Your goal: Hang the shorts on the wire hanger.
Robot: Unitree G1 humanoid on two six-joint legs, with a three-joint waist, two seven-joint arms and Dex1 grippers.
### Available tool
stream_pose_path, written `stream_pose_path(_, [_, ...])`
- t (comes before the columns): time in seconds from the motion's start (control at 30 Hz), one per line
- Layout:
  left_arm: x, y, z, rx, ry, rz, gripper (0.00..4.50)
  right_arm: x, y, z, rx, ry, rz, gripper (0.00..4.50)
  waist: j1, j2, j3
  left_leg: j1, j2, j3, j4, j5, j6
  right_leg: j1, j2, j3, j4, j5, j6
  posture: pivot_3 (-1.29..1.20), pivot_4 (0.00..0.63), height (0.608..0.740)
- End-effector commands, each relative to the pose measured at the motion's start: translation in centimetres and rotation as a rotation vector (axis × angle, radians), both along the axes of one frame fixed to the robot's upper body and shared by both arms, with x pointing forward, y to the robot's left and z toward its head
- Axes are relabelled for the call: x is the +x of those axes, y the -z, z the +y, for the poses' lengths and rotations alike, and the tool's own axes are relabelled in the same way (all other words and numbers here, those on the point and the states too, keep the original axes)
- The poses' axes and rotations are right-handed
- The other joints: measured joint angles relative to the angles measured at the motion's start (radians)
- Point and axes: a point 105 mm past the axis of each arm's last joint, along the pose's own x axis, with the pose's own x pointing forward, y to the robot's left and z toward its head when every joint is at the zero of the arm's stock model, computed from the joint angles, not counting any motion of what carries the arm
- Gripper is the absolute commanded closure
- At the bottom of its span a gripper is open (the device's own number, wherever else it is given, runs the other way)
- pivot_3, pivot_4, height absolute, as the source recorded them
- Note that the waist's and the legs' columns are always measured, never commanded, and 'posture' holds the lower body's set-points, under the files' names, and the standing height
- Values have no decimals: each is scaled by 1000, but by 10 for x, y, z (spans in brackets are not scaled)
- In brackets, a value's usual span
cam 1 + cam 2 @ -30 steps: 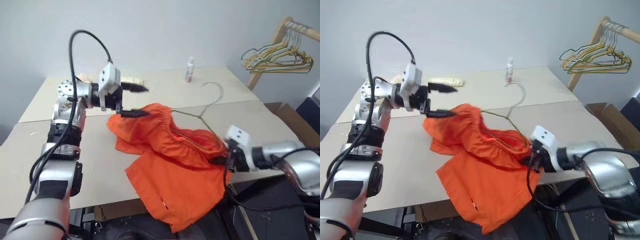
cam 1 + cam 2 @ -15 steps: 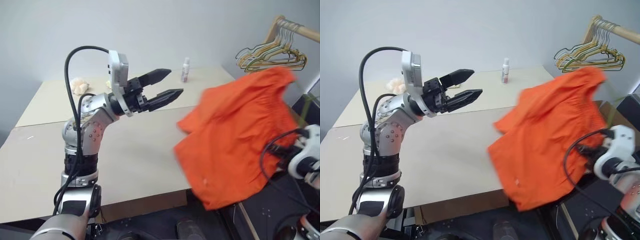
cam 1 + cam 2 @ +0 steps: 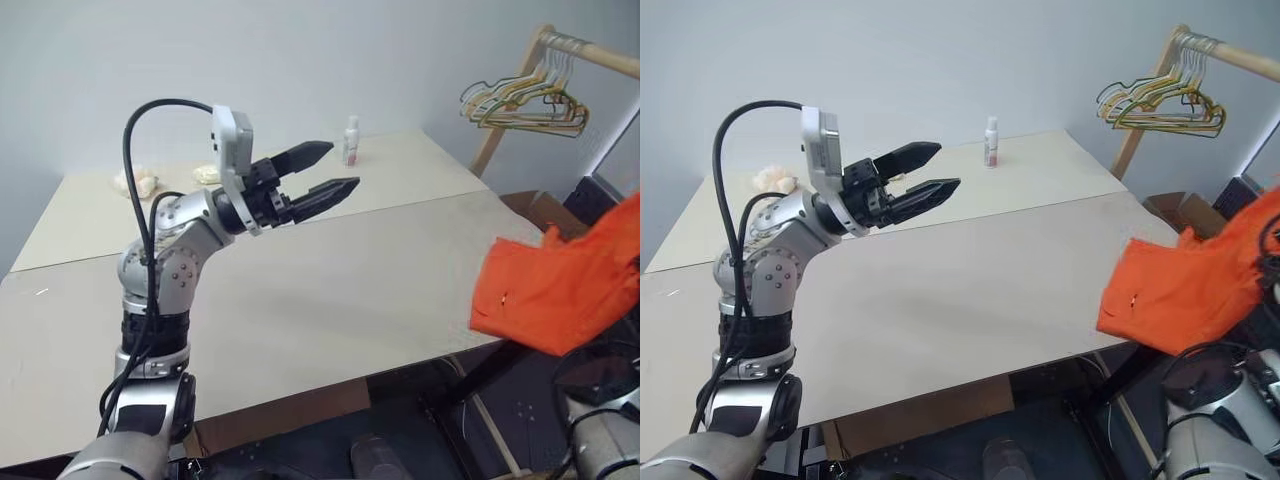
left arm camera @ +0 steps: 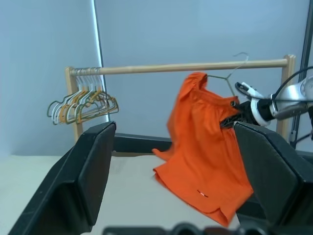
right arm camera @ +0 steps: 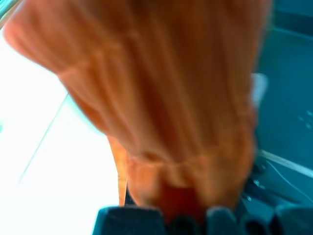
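A small white bottle (image 3: 351, 140) with a pinkish label is standing upright near the far edge of the pale table (image 3: 330, 290); whatever is printed on it is too small to read, and what it holds cannot be told. The left arm is reaching up over the table with its elbow bent, and the left gripper (image 3: 325, 170) is pointing toward the robot's right and slightly upward, its two black fingers spread wide apart and holding nothing. In the left wrist view the right gripper (image 4: 230, 118) is pinched tight at the waistband end of the shorts (image 4: 203, 156), where the wire hanger (image 4: 230, 73) meets the cloth, though whether the fingers are clamping wire, fabric or both cannot be told. The shorts are hanging in the air off the table's right side, draped down from the hanger, whose hook is rising just by the wooden rail (image 4: 181, 67). A bunch of yellow, green and dark hangers (image 4: 83, 104) is hanging at the rail's other end, well apart from the shorts.
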Motion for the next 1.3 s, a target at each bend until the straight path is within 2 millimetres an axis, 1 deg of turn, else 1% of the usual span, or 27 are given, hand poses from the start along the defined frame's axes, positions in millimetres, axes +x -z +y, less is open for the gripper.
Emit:
stream_pose_path(0.03, [-6,-8,0,-2,9,-46,346,0,-17,-5,5,8,-14,4500,-2,0,0,1,0,1,0,0,0,0,0,0,0,0,0,-336,30,740])
stream_pose_path(0.17, [-5,-8,1,0,4,-47,346,1,-27,-8,34,-1,-47,4500,-5,2,1,7,0,1,-3,0,0,8,2,1,-6,0,0,-335,30,740])
stream_pose_path(0.27, [-5,-7,2,2,3,-49,346,-5,-31,-16,69,15,-49,4500,-2,2,2,15,0,2,-8,0,0,15,2,2,-10,0,0,-336,29,740])
stream_pose_path(0.47, [-3,-6,1,9,-2,-50,346,-20,-31,-33,153,82,0,4500,2,0,3,15,-2,5,-11,0,0,15,1,4,-13,0,0,-340,32,740])
stream_pose_path(0.63, [-4,-5,0,14,-2,-52,346,-23,-17,-38,186,131,81,4500,0,-1,4,16,-2,9,-12,0,0,15,1,7,-13,0,1,-334,29,740])
stream_pose_path(0.8, [-7,-4,1,20,-4,-57,346,-24,3,-40,203,191,164,4500,0,-1,5,16,-2,10,-14,0,0,15,1,9,-13,0,1,-325,25,740])
stream_pose_path(0.9, [-8,-4,2,23,-9,-60,308,-25,10,-41,205,218,185,3619,0,-2,5,17,-2,11,-13,0,0,15,1,9,-13,0,1,-321,23,740])
stream_pose_path(1.0, [-9,-4,2,26,-11,-62,308,-26,9,-43,186,241,185,2554,1,-2,5,17,-2,11,-13,0,0,15,1,9,-13,0,1,-317,22,740])
stream_pose_path(1.13, [-9,-5,3,26,-17,-62,308,-30,-10,-53,18,292,181,1112,2,-2,5,18,-2,11,-14,0,0,15,1,9,-13,0,2,-316,20,740])
stream_pose_path(1.2, [-8,-5,3,25,-20,-61,308,-32,-16,-56,-67,324,197,451,1,-2,5,18,-2,11,-14,0,0,15,1,9,-14,0,2,-317,18,740])
stream_pose_path(1.23, [-8,-5,4,24,-23,-59,308,-34,-24,-59,-159,353,195,72,1,-2,5,18,-2,11,-14,0,0,15,1,10,-14,0,2,-317,17,740])
stream_pose_path(1.3, [-7,-5,4,21,-28,-56,308,-37,-46,-60,-367,407,176,28,0,-2,5,18,-1,11,-13,0,0,15,1,9,-13,0,2,-319,17,740])
